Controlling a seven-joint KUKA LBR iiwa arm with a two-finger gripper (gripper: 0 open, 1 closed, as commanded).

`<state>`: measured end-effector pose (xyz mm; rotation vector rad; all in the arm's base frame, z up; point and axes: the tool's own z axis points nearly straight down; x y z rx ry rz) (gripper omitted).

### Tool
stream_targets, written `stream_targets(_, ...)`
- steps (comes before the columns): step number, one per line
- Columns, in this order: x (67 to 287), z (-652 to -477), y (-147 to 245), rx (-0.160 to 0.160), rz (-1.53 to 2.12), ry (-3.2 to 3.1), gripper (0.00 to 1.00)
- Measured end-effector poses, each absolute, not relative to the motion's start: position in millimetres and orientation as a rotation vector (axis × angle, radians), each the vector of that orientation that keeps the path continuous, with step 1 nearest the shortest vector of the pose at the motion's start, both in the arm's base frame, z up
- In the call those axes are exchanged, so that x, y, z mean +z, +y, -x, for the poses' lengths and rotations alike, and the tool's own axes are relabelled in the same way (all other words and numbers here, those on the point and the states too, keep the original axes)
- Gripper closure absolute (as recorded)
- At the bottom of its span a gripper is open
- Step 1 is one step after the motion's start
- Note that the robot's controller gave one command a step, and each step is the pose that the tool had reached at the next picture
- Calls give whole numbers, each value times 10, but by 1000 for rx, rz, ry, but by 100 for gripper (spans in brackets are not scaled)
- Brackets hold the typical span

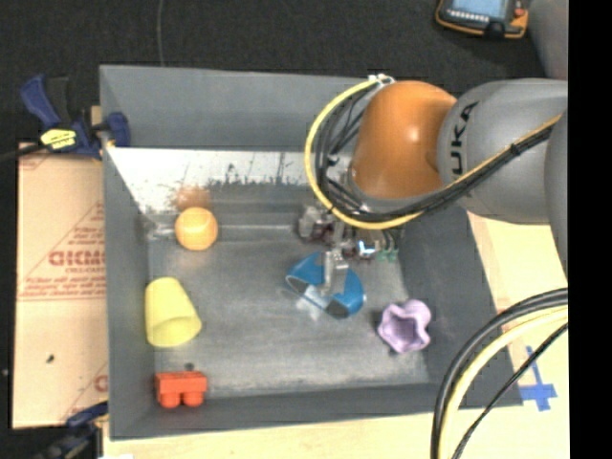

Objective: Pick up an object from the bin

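Silver-grey pincer is down low on the bin floor, a little toward 3 o'clock from the floor's middle. Whether it is apart, together or clamped on anything cannot be told from this angle.

Blue plastic thing lies right at the pincer, which crosses its middle. One blue lobe shows on the 10 o'clock side and a rounder one on the 4 o'clock side. Long axis runs roughly 10 o'clock to 4 o'clock, flat on the floor. Which end is its front cannot be told. A pale scrap shows at its lower edge, toward 7 o'clock. Contact between pincer and blue thing not clear.

Orange cover on the wrist sits at 1 o'clock from the pincer, with black and yellow cables looped round it. The grey arm runs off toward 2 o'clock.

Outward from there:
- Purple crumpled soft thing at 4 o'clock, near, apart from the blue thing.
- Orange ball at 10 o'clock, well apart, close to the bin's far wall.
- Yellow cup at 9 o'clock, well apart, on its side, long axis about 12 to 6 o'clock, wider end toward 6.
- Orange-red block at 8 o'clock, by the near wall, just below the cup and apart from it.

Grey metal bin has bare floor between all of these.
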<state>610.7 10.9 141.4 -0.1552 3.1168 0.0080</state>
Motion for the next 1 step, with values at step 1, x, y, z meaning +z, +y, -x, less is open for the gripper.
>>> stream_targets(1,992,-5822,-433,0,-603,3083,0)
